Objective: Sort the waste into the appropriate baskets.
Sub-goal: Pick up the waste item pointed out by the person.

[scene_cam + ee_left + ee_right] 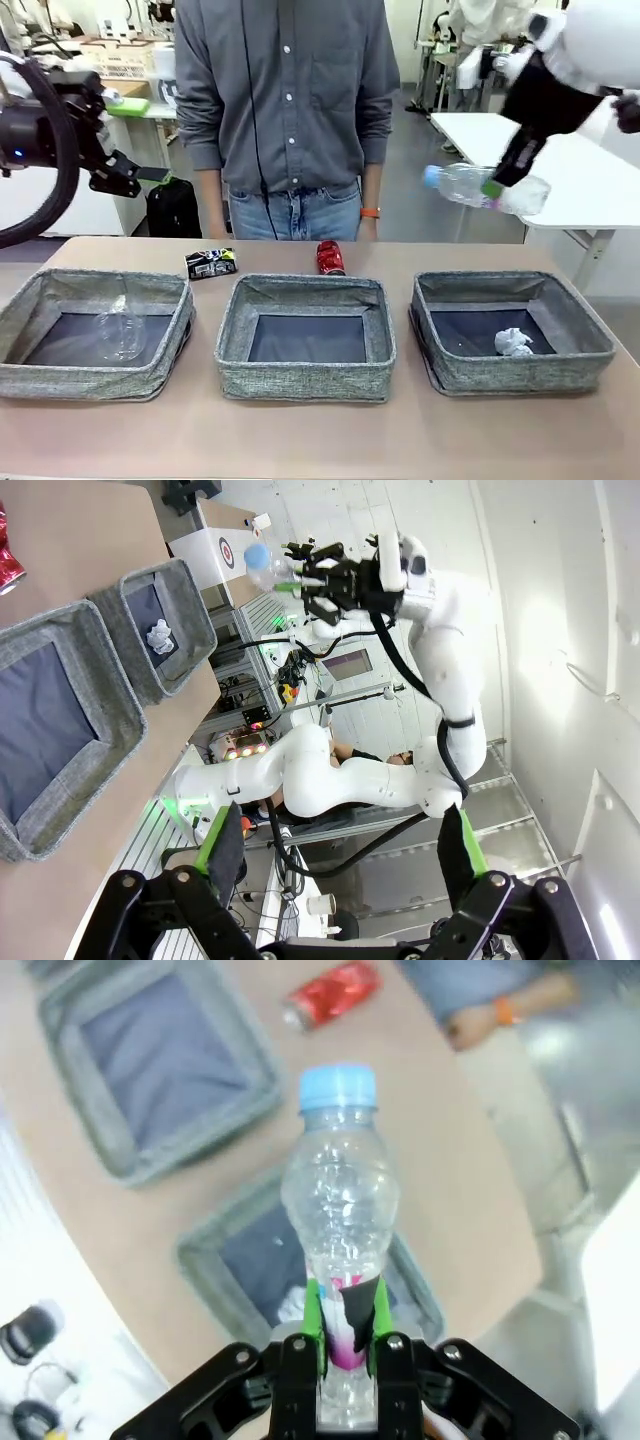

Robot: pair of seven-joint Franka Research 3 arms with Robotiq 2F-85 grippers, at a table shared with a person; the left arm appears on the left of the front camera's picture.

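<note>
My right gripper [492,185] is shut on a clear plastic bottle [480,188] with a blue cap, held sideways high above the right basket [520,372]. In the right wrist view the bottle [340,1200] rises from my shut gripper [345,1325] over that basket [215,1260]. A crumpled white paper ball [513,342] lies in the right basket. The left basket [90,380] holds a clear plastic bottle [120,335]. The middle basket [305,380] shows a bare bottom. A crushed red can [330,257] and a crushed black printed can [210,263] lie on the table behind the baskets. My left gripper [145,178] hangs open, high at the left.
A person in a grey shirt [290,90] stands at the table's far edge, just behind the red can. A white table [590,170] stands behind at the right. In the left wrist view my open fingers [225,840] frame the right arm with its bottle [265,565].
</note>
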